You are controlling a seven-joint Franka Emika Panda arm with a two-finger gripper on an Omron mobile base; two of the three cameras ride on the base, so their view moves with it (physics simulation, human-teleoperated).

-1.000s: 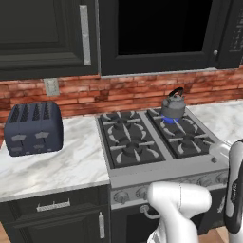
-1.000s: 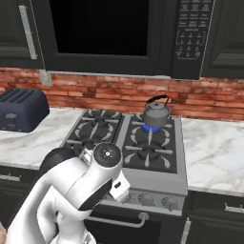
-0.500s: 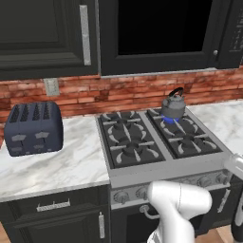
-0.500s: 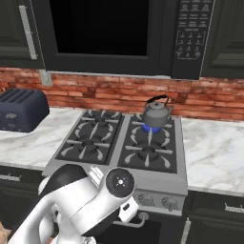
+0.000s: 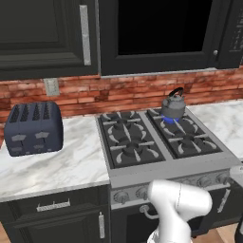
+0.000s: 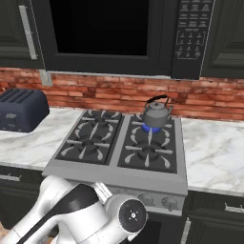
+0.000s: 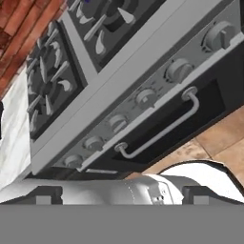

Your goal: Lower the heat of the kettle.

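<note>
The small grey kettle (image 5: pixel 173 107) (image 6: pixel 156 113) with its black arched handle stands on the stove's back right burner, over a blue flame (image 6: pixel 151 128). A row of several knobs (image 7: pixel 145 97) runs along the stove's front panel (image 5: pixel 171 187). My gripper (image 7: pixel 122 196) hangs in front of the stove, higher than the knob row and well away from the kettle. Its two dark fingertips (image 7: pixel 47 194) stand wide apart at the bottom of the hand view, open, with nothing between them.
The oven door handle (image 7: pixel 162 128) runs just under the knobs. A dark blue toaster (image 5: pixel 33 128) (image 6: pixel 21 109) sits on the marble counter (image 5: pixel 71 161) left of the stove. A microwave (image 6: pixel 190 38) and dark cabinets hang above, against the brick wall.
The arm has swung downward: its forearm, seen upright at the right edge of the left base view, has dropped almost out of it. The kettle has not moved.
</note>
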